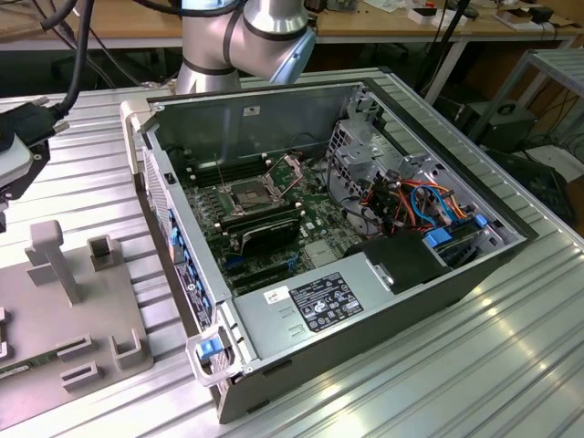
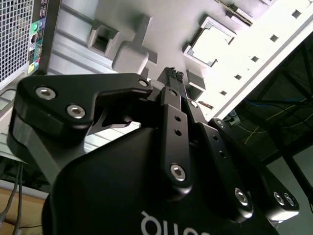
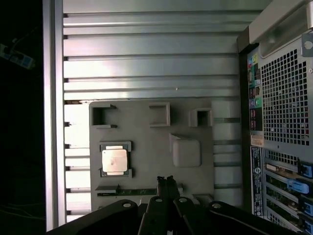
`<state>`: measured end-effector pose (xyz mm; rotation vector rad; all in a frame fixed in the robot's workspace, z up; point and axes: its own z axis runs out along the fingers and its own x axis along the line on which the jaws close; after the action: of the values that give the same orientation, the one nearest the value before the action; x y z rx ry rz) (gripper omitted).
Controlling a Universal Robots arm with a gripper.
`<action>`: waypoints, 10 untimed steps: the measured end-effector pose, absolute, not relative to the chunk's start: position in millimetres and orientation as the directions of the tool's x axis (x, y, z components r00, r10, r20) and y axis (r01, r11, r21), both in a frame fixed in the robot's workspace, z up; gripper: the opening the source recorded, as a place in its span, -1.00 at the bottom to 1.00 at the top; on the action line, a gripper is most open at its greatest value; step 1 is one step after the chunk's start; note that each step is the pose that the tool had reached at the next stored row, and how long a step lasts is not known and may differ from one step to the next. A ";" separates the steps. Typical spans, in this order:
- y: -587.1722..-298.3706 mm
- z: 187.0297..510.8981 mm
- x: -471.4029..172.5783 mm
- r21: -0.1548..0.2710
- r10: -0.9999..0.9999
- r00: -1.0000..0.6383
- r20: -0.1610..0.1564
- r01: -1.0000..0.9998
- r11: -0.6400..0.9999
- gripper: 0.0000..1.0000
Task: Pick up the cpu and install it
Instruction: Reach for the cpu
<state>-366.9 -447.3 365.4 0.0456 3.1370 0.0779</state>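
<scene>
In the exterior view's lower left, a grey fixture plate (image 1: 36,333) lies on the ribbed metal counter (image 1: 511,356). At the middle of that view stands the open computer case (image 1: 365,301), its CPU socket (image 1: 250,193) uncovered and dark at the centre.

In the first wrist view the cpu (image 3: 114,160) lies flat, silvery-tan face up, in a square framed pocket of the fixture plate (image 3: 146,132). Being square, it has no long axis, and its edges run parallel to the pocket's frame.

From the claw (image 3: 166,181) the cpu lies off to the side away from the computer case (image 3: 286,98), near but clearly apart. A raised grey block (image 3: 186,151) sits on the claw's other side.

In the second wrist view the claw (image 2: 174,74) hovers above the fixture plate. Its fingers are pressed together, holding nothing and touching nothing.
</scene>
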 end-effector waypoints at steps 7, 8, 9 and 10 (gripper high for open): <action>-447.3 351.9 -376.2 0.050 0.029 -1.000 -0.003 0.029 0.998 -0.79; -447.3 349.9 -376.7 0.050 0.029 -1.000 -0.003 0.029 0.998 -0.79; -447.3 347.8 -377.2 0.050 0.029 -1.000 -0.003 0.029 0.998 -0.79; -447.3 346.0 -377.7 0.050 0.029 -1.000 -0.003 0.029 0.998 -0.79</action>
<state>-377.7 -447.3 346.0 0.0456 3.1369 0.0782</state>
